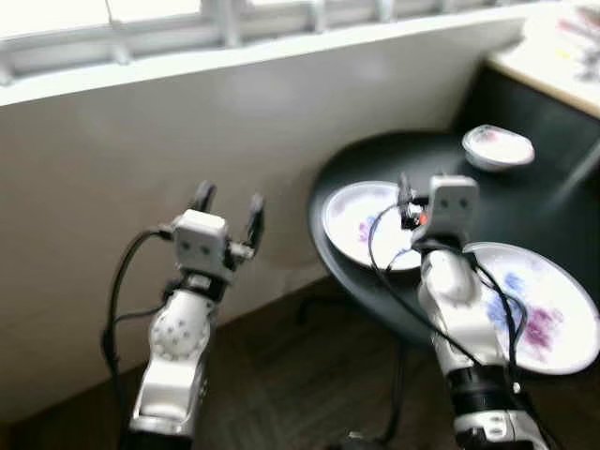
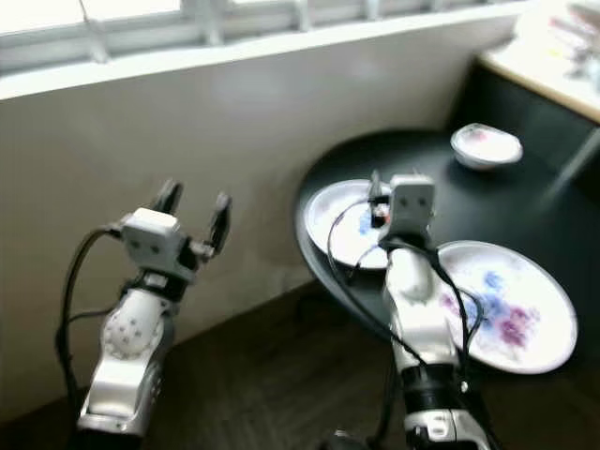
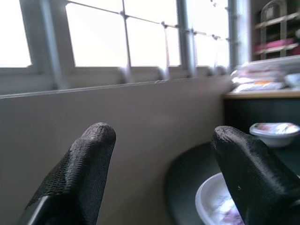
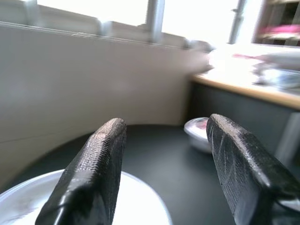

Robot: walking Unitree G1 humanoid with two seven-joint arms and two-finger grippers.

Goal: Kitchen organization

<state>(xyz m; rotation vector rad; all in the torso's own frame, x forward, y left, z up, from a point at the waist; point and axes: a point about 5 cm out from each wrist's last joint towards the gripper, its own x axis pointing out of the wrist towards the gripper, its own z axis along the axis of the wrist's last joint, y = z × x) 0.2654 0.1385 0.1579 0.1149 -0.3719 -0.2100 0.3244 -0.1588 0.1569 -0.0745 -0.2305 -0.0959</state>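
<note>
a: status, round black table [image 1: 525, 202]?
b: carries 3 items. white plate w/ purple-blue floral print [image 1: 354, 223] at the table's left edge; larger white floral plate [image 1: 553, 309] at the near right edge, well apart from a small white bowl w/ pink print [image 1: 498, 147] at the far side

a: right gripper [image 4: 161, 173]?
b: low over the table, above the near rim of the left plate. fingers [image 4: 93, 173] spread wide, nothing between them. not touching the plate

a: left gripper [image 1: 228, 214]?
b: held up in front of the beige wall [image 1: 141, 169] below the window sill [image 1: 234, 56], left of the table, clear of it. fingers [image 3: 79, 168] wide apart, empty

a: surroundings?
b: dark wood floor [image 1: 281, 384] under both arms; light countertop [image 1: 553, 56] w/ blurred clutter beyond the table, right
</note>
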